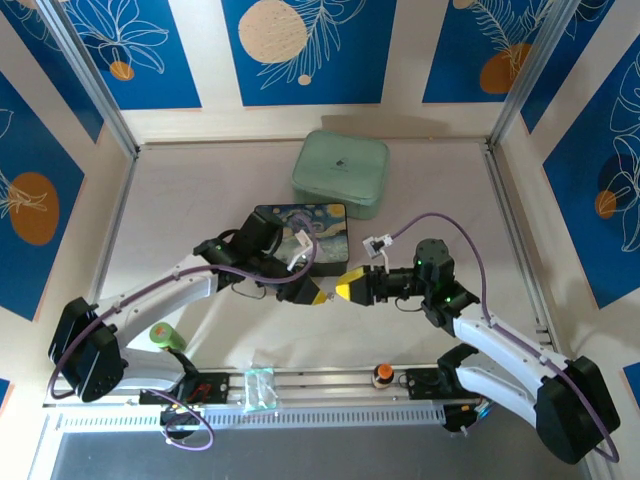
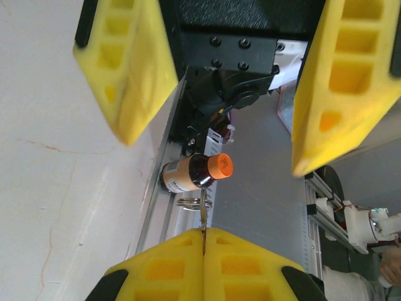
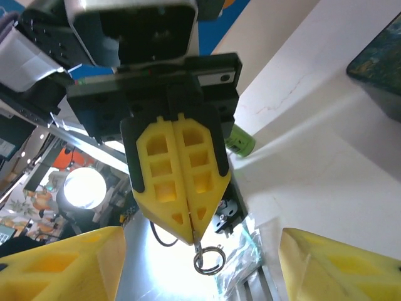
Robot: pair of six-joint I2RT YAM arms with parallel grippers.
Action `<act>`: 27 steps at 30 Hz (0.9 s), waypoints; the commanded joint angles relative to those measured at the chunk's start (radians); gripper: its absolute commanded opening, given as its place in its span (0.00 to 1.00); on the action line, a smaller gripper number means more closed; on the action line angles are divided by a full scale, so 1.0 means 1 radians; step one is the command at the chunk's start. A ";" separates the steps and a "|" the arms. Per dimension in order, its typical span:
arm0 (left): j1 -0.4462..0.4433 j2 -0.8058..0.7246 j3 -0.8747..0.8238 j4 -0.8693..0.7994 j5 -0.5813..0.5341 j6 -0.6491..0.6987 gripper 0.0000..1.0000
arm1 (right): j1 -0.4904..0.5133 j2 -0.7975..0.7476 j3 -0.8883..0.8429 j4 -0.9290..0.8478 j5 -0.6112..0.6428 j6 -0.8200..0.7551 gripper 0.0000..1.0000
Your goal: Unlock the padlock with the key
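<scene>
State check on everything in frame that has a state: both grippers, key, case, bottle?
left gripper: shut on the key
right gripper: open, holding nothing, facing the left gripper
key: pinched between the left gripper's fingers, its ring outside the grip
green case: closed
bottle: orange cap on
</scene>
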 commanded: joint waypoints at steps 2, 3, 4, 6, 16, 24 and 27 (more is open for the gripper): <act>0.011 -0.024 0.034 0.022 0.044 -0.003 0.00 | 0.058 0.005 -0.017 0.089 0.042 0.033 0.61; 0.010 -0.025 0.036 0.018 0.043 0.002 0.00 | 0.062 0.009 -0.020 0.105 0.044 0.041 0.58; 0.010 -0.022 0.037 0.018 0.045 0.003 0.00 | 0.064 0.011 -0.024 0.121 0.049 0.048 0.56; 0.010 -0.023 0.037 0.023 0.043 0.000 0.00 | 0.069 0.015 -0.030 0.144 0.055 0.058 0.52; 0.010 -0.044 0.017 0.055 0.042 -0.010 0.00 | 0.077 0.034 -0.033 0.147 0.063 0.055 0.31; 0.011 -0.040 0.021 0.051 0.039 -0.007 0.00 | 0.078 0.026 -0.036 0.135 0.044 0.046 0.13; 0.011 -0.040 0.021 0.052 0.034 -0.005 0.00 | 0.075 0.022 -0.044 0.133 0.043 0.047 0.06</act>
